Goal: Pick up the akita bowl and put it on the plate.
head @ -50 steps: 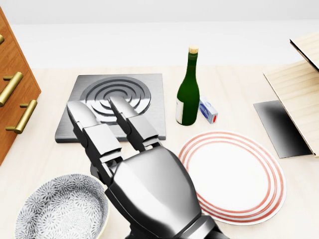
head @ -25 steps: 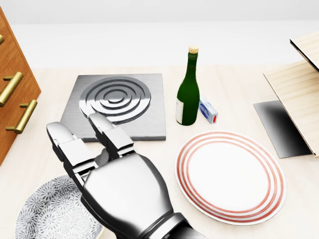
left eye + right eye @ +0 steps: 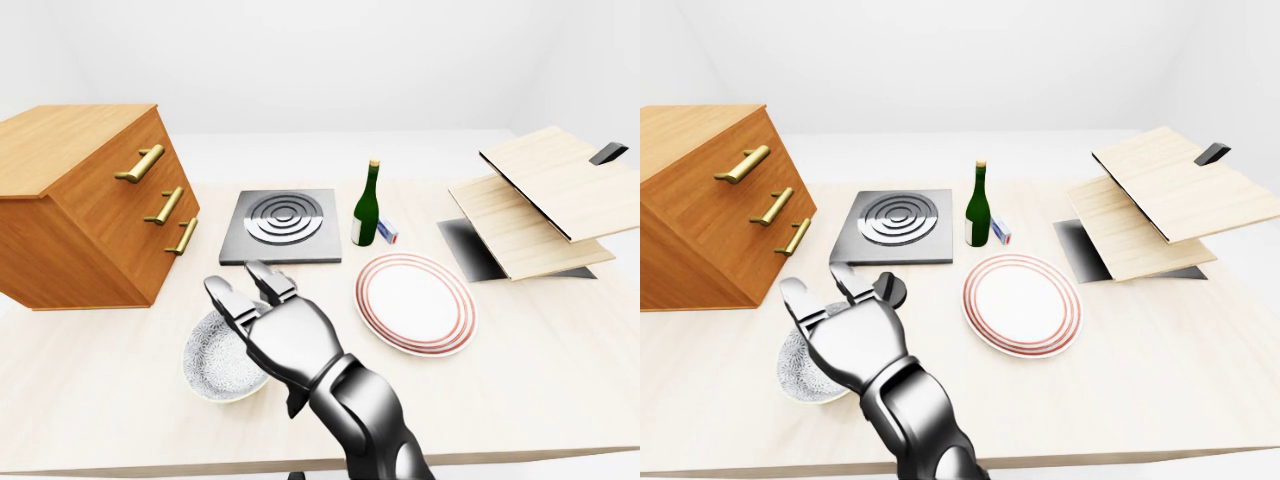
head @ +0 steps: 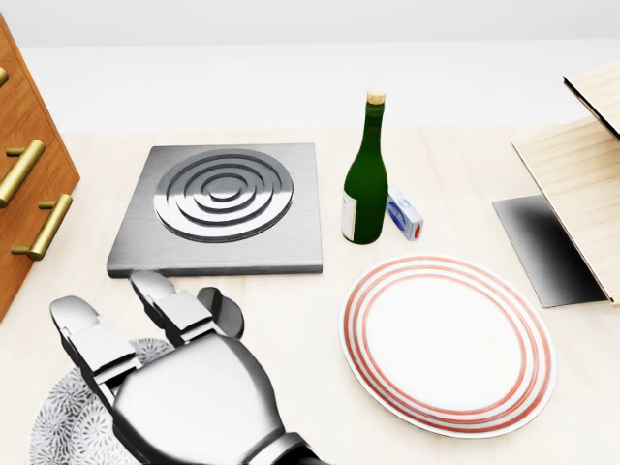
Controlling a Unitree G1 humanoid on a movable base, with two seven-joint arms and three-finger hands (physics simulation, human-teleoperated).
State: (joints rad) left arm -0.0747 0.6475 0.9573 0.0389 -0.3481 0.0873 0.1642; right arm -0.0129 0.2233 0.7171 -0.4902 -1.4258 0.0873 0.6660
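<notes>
My right hand [image 3: 285, 340] hung over the akita bowl [image 3: 210, 360] with its fingers [image 4: 87, 339] spread wide and nothing in them; I could not tell whether they touched the rim. The bowl sat on the worktop [image 3: 520, 380] near its lower edge in the left-eye view, just below the drawer chest [image 3: 90, 200], and the hand covered its right side. What I could see of its patterned inside held nothing. I judged it to be glazed ceramic: stiff, fairly light, slick, and likely to chip if knocked. The rim looked like the best hold, with fingers outside the wall and the thumb hooked inside. The plate [image 3: 415, 303] lay to the right of the bowl, apart from it. It was bare, with the green bottle [image 4: 365, 174] standing just above it.
</notes>
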